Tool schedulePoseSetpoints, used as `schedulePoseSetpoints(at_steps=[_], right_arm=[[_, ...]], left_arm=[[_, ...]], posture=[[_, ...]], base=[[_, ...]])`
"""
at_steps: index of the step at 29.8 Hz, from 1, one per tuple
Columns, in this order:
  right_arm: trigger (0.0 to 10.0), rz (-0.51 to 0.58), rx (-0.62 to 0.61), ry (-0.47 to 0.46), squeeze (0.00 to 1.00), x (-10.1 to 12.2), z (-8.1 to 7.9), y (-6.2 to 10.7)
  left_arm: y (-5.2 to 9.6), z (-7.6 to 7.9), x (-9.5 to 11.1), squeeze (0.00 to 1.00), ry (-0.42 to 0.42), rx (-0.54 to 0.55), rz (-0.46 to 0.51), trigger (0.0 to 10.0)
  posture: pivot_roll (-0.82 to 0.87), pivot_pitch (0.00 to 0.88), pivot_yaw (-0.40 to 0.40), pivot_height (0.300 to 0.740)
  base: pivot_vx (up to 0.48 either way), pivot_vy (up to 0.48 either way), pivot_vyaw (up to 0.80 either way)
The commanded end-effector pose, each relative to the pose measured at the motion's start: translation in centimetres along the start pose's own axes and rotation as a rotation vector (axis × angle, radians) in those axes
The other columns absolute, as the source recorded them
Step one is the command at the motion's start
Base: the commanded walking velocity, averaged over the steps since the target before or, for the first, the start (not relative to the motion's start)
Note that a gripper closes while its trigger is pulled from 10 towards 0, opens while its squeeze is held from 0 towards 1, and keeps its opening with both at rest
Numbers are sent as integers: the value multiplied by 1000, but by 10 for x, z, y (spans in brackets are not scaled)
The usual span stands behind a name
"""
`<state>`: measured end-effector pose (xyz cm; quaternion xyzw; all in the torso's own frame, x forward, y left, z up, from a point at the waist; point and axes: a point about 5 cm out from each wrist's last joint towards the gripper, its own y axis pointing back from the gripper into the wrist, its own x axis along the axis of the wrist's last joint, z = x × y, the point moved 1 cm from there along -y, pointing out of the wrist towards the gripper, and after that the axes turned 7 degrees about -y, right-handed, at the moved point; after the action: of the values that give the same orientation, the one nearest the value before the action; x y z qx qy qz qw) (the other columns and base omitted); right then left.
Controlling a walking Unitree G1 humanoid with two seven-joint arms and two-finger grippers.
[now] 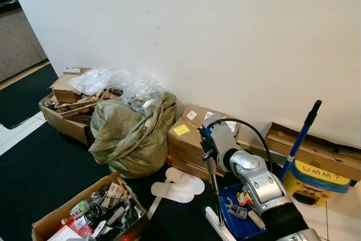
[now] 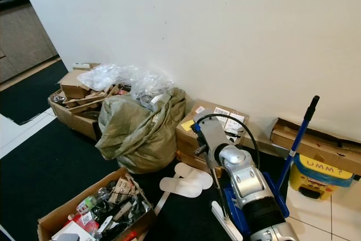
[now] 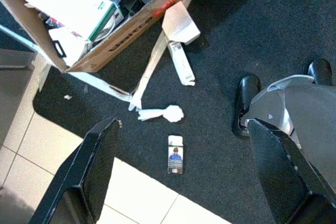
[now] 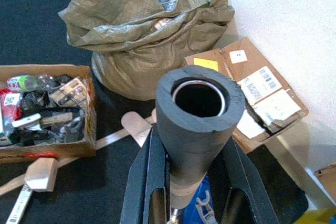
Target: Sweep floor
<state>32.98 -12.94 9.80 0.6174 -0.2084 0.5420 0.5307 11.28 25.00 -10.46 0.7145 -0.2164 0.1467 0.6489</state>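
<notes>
Beside the boxes | right claw [image 4: 194,203] pinching broom handle [image 4: 199,124] | left claw [image 3: 184,177] spread, empty

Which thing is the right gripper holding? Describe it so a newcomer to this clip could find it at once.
Start at the white wall and come down past the flat cardboard boxes to the black mat. There the right gripper is shut on an upright broom handle. Its thick grey foam grip with a hollow open top sets it apart from the thin blue pole nearby.
</notes>
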Motion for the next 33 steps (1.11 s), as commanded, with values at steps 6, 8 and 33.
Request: schedulePoseSetpoints(at_steps=[6,8,33], right_arm=[[10000,-24,30,-60,0,-14,-10,-1],[10000,-20,28,-84,0,-16,-11,-2],[10000,163,-23,-81,0,-4,8,-10]], left_arm=[[1,-6,-2,0,1,17,-15,10000],[1,-6,-2,0,4,19,-16,10000],[-3,6,10,0,156,35,83,10000]], posture=[[-142,0,44,740],[-143,0,47,740],[-186,0,-94,740]], base=[[0,0,0],[0,0,0],[0,0,0]])
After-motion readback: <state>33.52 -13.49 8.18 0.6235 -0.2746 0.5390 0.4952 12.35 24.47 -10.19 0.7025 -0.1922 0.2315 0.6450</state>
